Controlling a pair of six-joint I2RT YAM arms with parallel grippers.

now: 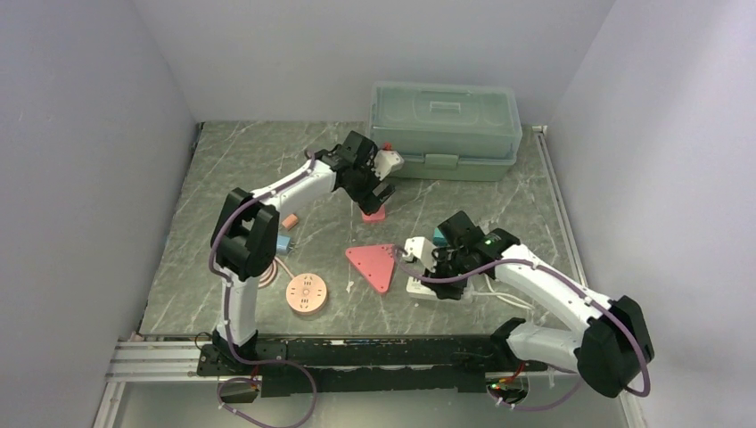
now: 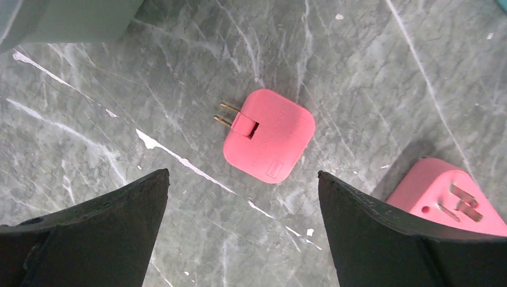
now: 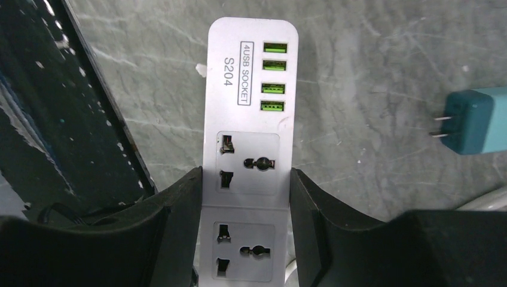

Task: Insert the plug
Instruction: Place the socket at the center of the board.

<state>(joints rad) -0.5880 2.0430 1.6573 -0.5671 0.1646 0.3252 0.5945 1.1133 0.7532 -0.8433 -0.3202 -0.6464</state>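
Note:
A pink square plug lies flat on the marble table, its two prongs pointing left. My left gripper hangs open just above and short of it, touching nothing; in the top view the left gripper is over the plug at the back centre. My right gripper is shut on the sides of a white power strip with green USB ports and two visible sockets. In the top view the right gripper holds the strip right of centre.
A pink triangular adapter lies between the arms, also in the left wrist view. A teal plug lies beside the strip. A green toolbox stands at the back. A round pink socket and small plugs lie left.

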